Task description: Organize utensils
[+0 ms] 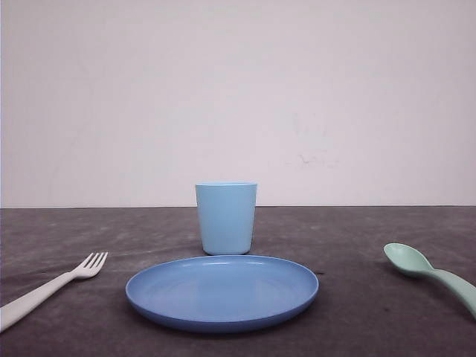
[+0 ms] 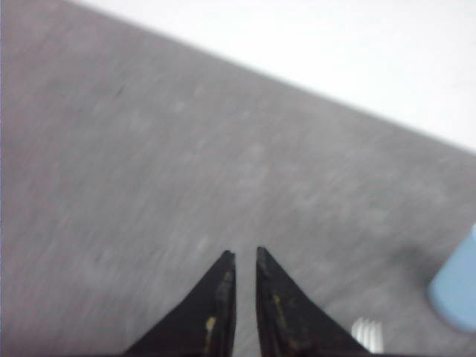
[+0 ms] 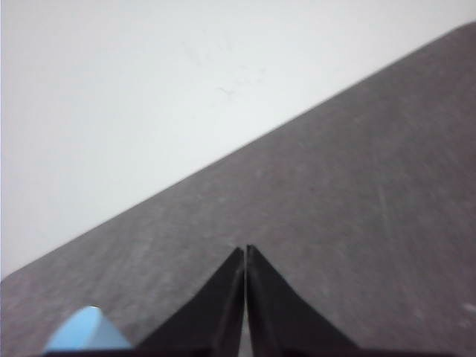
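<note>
The cream-white fork [image 1: 44, 291] lies on the dark table left of the blue plate, tines pointing toward the back. On the right side the mint-green spoon [image 1: 428, 271] lies with its bowl toward the plate. In the left wrist view my left gripper [image 2: 245, 254] hangs over bare table shut with nothing in it; the fork's tines [image 2: 367, 335] show just beside one finger. My right gripper [image 3: 245, 249] is shut, tips touching, empty, above bare table.
A round blue plate [image 1: 222, 290] sits at the centre front, with a light blue cup [image 1: 226, 218] upright just behind it. The cup [image 2: 457, 294] also edges into the left wrist view, and a light blue shape [image 3: 85, 331] into the right wrist view. A white wall stands behind the table.
</note>
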`<action>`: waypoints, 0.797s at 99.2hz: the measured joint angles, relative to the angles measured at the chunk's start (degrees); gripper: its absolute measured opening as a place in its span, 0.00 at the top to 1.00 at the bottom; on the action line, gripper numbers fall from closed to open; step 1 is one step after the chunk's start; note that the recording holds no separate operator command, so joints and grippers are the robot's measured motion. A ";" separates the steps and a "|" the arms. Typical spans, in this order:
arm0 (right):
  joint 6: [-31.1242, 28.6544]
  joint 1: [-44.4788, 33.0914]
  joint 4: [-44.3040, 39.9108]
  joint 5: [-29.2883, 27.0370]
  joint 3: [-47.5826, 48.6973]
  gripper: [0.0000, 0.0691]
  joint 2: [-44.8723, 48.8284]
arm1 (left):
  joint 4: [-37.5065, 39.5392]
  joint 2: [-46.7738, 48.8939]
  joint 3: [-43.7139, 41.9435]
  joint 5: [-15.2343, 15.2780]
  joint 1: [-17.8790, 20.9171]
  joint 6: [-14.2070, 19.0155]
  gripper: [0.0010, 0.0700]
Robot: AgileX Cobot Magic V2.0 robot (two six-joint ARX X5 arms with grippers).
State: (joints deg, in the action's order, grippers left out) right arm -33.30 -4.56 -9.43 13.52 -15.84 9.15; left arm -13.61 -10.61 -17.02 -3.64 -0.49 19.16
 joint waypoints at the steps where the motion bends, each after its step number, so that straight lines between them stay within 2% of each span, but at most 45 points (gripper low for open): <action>1: 0.24 0.00 -0.35 0.00 -0.79 0.99 0.63 | -0.09 -0.63 -0.70 -0.17 0.00 -0.02 0.98; 13: 6.12 0.66 -6.03 -0.22 -11.26 0.99 9.16 | -3.76 -8.96 -8.90 -1.09 0.00 -0.72 0.98; 29: 17.53 3.41 -15.98 -3.28 -24.06 0.99 19.96 | -10.58 -19.65 -17.81 -1.22 -0.02 -4.11 0.98; 40: 22.36 5.86 -20.90 -3.43 -28.15 0.99 25.27 | -12.39 -24.98 -21.42 -2.75 -0.68 -5.66 0.98; 51: 24.44 7.78 -22.69 -3.30 -28.52 0.98 28.74 | -13.03 -28.11 -22.47 -3.93 -2.27 -6.40 0.95; 56: 24.92 8.41 -23.50 -3.30 -28.52 0.89 29.70 | -13.57 -28.87 -22.47 -4.02 -2.95 -6.49 0.87; 68: 25.22 9.03 -24.48 -3.26 -28.52 0.47 30.77 | -13.77 -30.08 -22.47 -4.07 -4.66 -6.56 0.52; 73: 25.33 9.05 -24.70 -3.26 -28.52 0.39 31.10 | -14.14 -30.64 -22.47 -4.11 -5.53 -6.54 0.45; 79: 25.40 9.05 -24.68 -3.26 -28.52 0.35 31.32 | -14.99 -31.67 -22.47 -4.15 -6.82 -6.34 0.42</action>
State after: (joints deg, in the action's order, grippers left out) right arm -7.90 4.49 -34.11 10.26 -44.36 40.47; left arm -28.60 -42.28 -39.48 -7.79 -7.31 12.82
